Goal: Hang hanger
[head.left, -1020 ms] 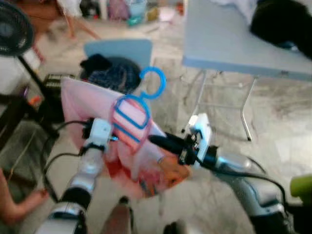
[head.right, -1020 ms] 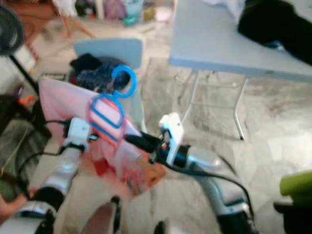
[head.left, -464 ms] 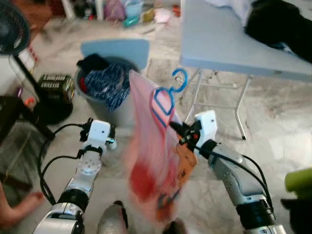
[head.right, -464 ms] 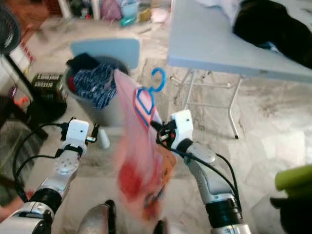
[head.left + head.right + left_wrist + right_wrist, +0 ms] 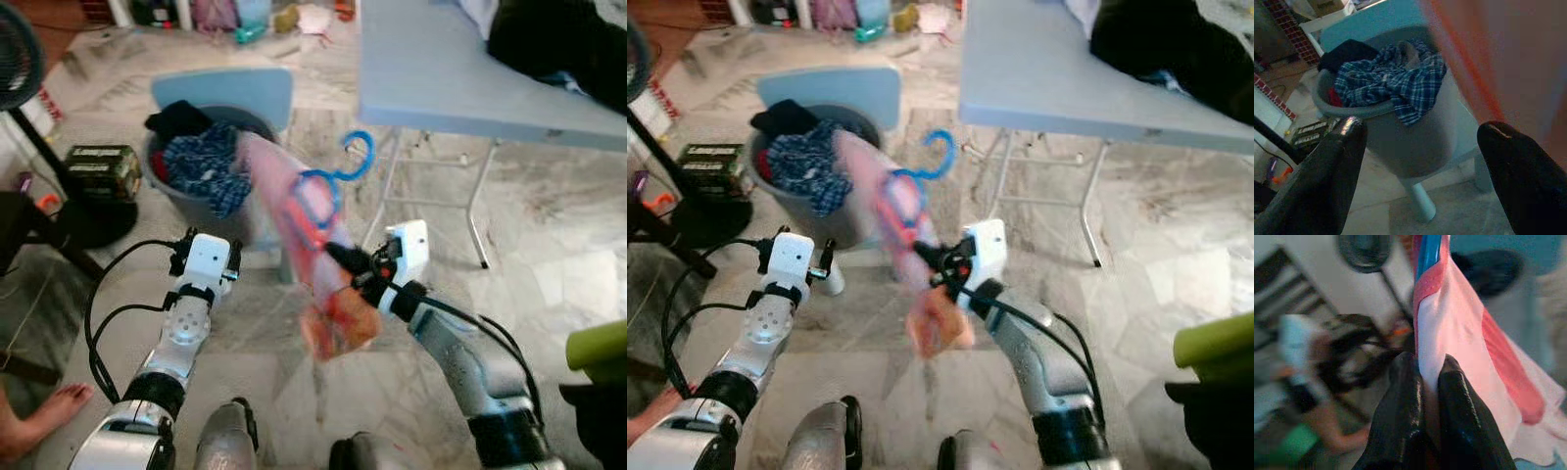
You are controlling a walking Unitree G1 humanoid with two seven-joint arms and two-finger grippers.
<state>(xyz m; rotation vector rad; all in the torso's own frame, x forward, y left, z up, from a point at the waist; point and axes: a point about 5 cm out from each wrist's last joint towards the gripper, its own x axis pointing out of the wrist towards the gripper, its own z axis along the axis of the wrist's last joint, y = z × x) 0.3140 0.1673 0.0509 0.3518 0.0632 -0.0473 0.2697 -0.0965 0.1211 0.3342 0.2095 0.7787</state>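
Hanger (image 5: 328,186), blue plastic with a pink garment (image 5: 313,264) draped on it, is held up above the marble floor (image 5: 549,245), between the grey laundry basket (image 5: 211,211) and the grey counter (image 5: 441,69). Right end effector (image 5: 338,259) is clenched on the garment and hanger; left end effector (image 5: 1420,166) hangs released, fingers spread, near the basket.

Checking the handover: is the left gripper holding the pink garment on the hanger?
No, the left gripper is open on nothing, while the right gripper pinches the pink garment.
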